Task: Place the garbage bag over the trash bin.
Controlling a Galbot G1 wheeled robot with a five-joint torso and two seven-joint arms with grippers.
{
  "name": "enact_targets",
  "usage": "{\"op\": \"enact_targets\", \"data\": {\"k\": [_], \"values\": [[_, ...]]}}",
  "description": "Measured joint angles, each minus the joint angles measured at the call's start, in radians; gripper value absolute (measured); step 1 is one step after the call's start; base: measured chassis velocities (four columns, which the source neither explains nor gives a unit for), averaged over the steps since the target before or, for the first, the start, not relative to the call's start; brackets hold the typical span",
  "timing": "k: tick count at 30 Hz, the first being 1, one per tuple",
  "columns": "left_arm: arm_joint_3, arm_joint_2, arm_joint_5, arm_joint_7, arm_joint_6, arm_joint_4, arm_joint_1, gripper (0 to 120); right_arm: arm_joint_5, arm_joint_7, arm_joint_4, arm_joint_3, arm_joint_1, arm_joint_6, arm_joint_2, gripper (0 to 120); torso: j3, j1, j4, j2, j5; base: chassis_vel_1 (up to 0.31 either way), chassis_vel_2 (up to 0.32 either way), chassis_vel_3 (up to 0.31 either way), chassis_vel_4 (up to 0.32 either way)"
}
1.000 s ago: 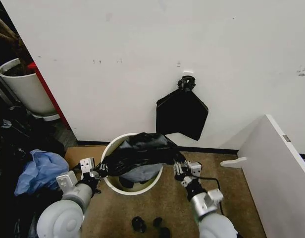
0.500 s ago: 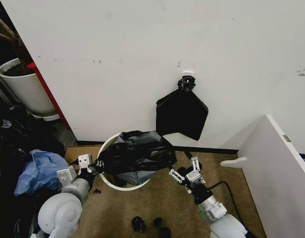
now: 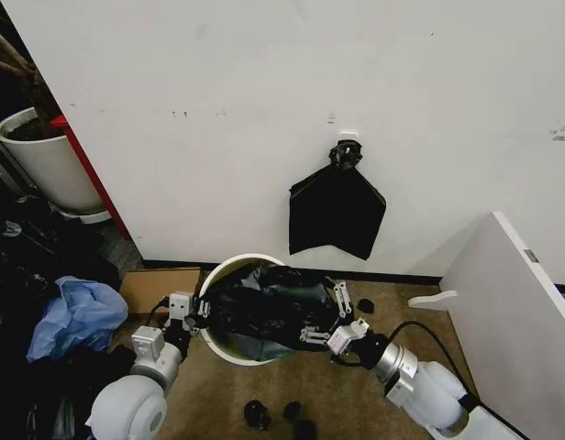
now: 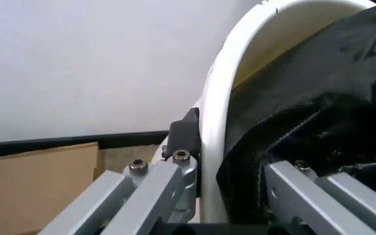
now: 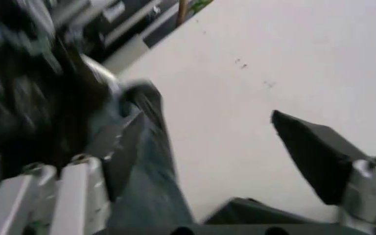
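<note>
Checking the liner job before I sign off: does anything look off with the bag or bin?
Yes. The garbage bag lies across the trash bin's mouth and over its right rim, with the rest of the rim still bare. The left end effector straddles the rim; the right end effector stands open against the bag. Small black scraps litter the floor.

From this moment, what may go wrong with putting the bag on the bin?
1. The garbage bag lies across the trash bin's mouth and over its right rim, and the far rim is bare, so it may slump in rather than cover it.
2. The left gripper straddles the near rim with one finger each side; a pull could tip the light bin.
3. The right gripper is spread open against the thin plastic and may snag or tear it.
</note>
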Motion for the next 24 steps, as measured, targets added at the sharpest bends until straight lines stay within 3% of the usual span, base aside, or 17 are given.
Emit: {"op": "enact_targets", "data": {"k": [2,4,6,10,13,19,24], "values": [[0.003,-0.001,0.011,0.009,-0.007,0.003,0.001,4,-0.03,0.013,-0.005,0.005,0.003,-0.002,0.005,70,0.0,0.0,0.0,0.0,0.0,0.0,0.0,0.0,0.0],[0.017,-0.006,0.031,0.023,-0.013,0.005,0.002,4,-0.225,0.078,-0.018,0.055,0.013,-0.023,0.032,58,0.0,0.0,0.0001,0.0,0.0001,0.0,0.0,0.0,0.0],[0.021,-0.007,0.032,0.023,-0.011,0.004,-0.001,4,-0.282,0.04,-0.013,0.096,0.009,-0.022,0.034,50,0.0,0.0,0.0,0.0,0.0001,0.0,0.0,0.0,0.0],[0.018,-0.003,0.024,0.015,0.008,-0.001,-0.002,4,-0.254,-0.116,0.002,0.129,-0.008,0.008,0.031,34,0.0,0.0,0.0001,0.0,0.0001,0.0,0.0,0.0,0.0],[0.014,0.0,0.023,0.012,0.009,0.0,-0.001,4,-0.22,-0.148,0.01,0.126,-0.018,0.009,0.024,27,0.0,0.0,0.0,0.0,0.0,0.0,0.0,0.0,0.0],[0.01,0.002,0.018,0.01,0.01,0.001,0.001,4,-0.153,-0.182,0.026,0.103,-0.033,-0.026,0.01,47,0.0,0.0,0.0,0.0,0.0,0.0,0.0,0.0,0.0],[0.012,-0.003,0.018,0.01,0.011,-0.013,0.014,4,-0.278,-0.192,0.009,0.136,-0.01,-0.018,0.044,68,0.0,0.0,0.0001,0.0,0.0001,0.0,0.0,0.0,0.0]]}}
